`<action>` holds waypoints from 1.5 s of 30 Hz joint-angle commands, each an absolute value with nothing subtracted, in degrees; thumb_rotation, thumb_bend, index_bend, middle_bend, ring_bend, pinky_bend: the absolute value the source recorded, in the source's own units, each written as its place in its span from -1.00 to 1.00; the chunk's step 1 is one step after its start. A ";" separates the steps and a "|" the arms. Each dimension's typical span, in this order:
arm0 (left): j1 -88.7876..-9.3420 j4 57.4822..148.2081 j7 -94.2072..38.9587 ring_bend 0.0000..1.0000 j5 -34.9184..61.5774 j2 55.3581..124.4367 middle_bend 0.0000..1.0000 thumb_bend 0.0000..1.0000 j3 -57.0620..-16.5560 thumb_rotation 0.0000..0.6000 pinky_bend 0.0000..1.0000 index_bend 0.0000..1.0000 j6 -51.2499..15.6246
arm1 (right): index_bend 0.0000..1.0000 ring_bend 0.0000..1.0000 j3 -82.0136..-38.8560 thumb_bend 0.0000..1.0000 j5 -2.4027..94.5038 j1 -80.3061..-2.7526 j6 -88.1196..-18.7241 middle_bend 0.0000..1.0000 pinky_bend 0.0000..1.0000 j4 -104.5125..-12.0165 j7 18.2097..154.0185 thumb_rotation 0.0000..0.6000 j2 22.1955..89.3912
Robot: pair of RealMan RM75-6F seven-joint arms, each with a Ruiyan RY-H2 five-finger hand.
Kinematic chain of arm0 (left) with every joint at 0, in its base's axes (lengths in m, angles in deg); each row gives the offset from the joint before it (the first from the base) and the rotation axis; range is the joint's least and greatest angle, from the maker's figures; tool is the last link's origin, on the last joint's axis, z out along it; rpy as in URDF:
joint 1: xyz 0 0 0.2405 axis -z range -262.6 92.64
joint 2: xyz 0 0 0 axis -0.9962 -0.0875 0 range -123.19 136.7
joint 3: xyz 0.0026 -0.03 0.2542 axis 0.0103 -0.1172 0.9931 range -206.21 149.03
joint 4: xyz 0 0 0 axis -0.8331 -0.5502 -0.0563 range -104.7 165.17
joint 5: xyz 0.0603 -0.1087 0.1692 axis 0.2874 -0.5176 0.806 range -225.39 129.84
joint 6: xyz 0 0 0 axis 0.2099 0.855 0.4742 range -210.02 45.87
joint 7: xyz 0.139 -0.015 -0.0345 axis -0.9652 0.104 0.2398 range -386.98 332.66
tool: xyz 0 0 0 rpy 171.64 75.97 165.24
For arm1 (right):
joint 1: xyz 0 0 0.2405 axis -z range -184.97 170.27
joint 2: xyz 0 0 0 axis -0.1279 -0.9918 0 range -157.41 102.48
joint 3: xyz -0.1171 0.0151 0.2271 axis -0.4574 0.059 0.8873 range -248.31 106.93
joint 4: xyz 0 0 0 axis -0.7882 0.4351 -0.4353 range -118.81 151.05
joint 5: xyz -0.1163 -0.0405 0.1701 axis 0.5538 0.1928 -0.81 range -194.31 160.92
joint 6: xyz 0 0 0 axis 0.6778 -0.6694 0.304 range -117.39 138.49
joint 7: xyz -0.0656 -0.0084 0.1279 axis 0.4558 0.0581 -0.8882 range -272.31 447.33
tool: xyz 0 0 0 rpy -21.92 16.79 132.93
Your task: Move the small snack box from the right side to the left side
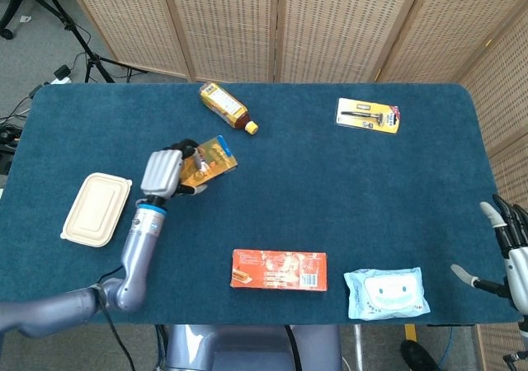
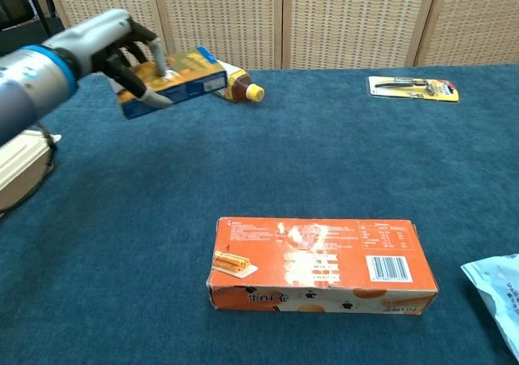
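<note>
My left hand (image 1: 164, 173) (image 2: 113, 50) grips the small snack box (image 1: 210, 158) (image 2: 180, 81), an orange and blue carton, and holds it in the air above the left half of the blue table (image 1: 330, 181). The box sticks out to the right of the fingers, tilted. My right hand (image 1: 511, 247) hangs off the table's right edge in the head view, fingers apart and holding nothing; the chest view does not show it.
A beige lidded container (image 1: 97, 208) (image 2: 20, 166) lies at the far left. A bottle (image 1: 224, 107) (image 2: 235, 87) lies at the back, a large orange box (image 1: 279, 270) (image 2: 320, 264) at the front, a wipes pack (image 1: 386, 293) beside it, a razor pack (image 1: 368, 115) (image 2: 413, 88) at back right.
</note>
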State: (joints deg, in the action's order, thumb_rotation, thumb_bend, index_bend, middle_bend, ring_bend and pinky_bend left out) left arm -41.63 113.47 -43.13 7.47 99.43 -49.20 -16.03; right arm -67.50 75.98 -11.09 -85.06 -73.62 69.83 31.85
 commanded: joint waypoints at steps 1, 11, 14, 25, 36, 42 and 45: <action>-46.73 117.12 -41.30 -0.10 6.96 92.56 0.04 -0.64 -48.39 1.00 0.13 0.22 -13.48 | -1.00 -1.00 -67.82 -1.00 76.84 -10.88 -85.34 -1.00 -1.00 -73.97 70.43 1.00 31.90; -47.64 112.45 -39.10 -0.10 -4.02 86.30 0.04 -0.64 -52.23 1.00 0.13 0.22 -20.32 | -1.00 -1.00 -68.26 -1.00 78.28 -10.75 -85.03 -1.00 -1.00 -74.40 72.80 1.00 32.57; -44.50 106.41 -40.77 -0.10 -9.91 88.24 0.04 -0.62 -54.16 1.00 0.13 0.22 -24.07 | -1.00 -1.00 -67.90 -1.00 77.36 -11.08 -83.98 -1.00 -1.00 -74.30 73.88 1.00 33.01; -34.31 79.09 -44.06 -0.11 -19.97 101.21 0.04 -0.62 -56.66 1.00 0.13 0.22 -33.55 | -1.00 -1.00 -66.61 -1.00 73.79 -12.03 -80.61 -1.00 -1.00 -73.08 75.10 1.00 33.93; -30.80 68.96 -41.91 -0.99 -22.05 107.08 -1.00 -0.95 -58.96 1.00 -0.52 -1.00 -43.12 | -1.00 -1.00 -66.60 -1.00 73.30 -12.45 -79.01 -1.00 -1.00 -72.87 75.88 1.00 34.17; -31.65 70.94 -37.63 -1.00 -18.37 106.53 -1.00 -1.00 -60.10 1.00 -0.80 -1.00 -38.13 | -1.00 -1.00 -66.75 -1.00 73.70 -12.23 -79.28 -1.00 -1.00 -73.32 76.08 1.00 33.96; -32.65 73.30 -36.83 -1.00 -16.61 105.04 -1.00 -1.00 -60.01 1.00 -0.81 -1.00 -36.05 | -1.00 -1.00 -66.69 -1.00 73.80 -12.10 -79.61 -1.00 -1.00 -73.49 75.94 1.00 33.83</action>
